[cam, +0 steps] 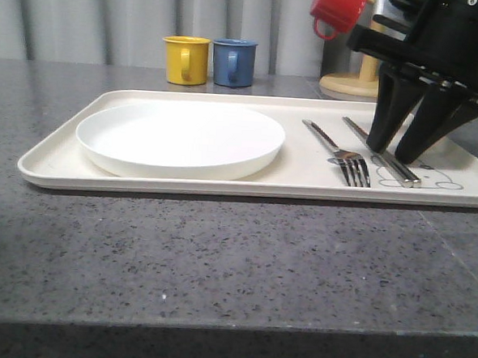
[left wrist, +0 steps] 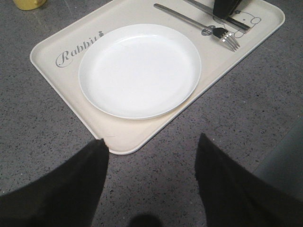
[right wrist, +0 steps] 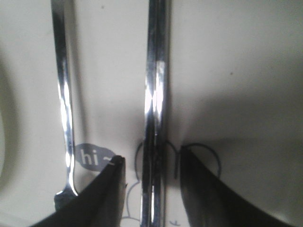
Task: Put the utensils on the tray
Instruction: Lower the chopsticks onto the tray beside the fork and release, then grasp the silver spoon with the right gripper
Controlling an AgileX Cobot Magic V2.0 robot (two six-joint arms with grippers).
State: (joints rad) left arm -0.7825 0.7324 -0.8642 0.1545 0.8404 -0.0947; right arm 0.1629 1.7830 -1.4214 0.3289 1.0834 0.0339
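Note:
The cream tray (cam: 53, 172) lies across the grey table, with "Rabbit" script on it in the left wrist view (left wrist: 52, 47). Utensils rest on its right part: a fork (cam: 342, 153) and, to its right, a pair of metal chopsticks (cam: 408, 175). My right gripper (cam: 391, 153) stands open low over the tray, one finger on each side of the chopsticks (right wrist: 155, 94), with a gap on both sides. The fork's handle (right wrist: 64, 94) runs beside them. My left gripper (left wrist: 151, 139) hangs open over the bare table just off the tray's near corner, holding nothing.
A round white plate (cam: 180, 139) fills the tray's left half. Behind the tray stand a yellow mug (cam: 186, 60) and a blue mug (cam: 234, 62). A red mug (cam: 338, 11) hangs on a wooden stand (cam: 350, 84) at the back right.

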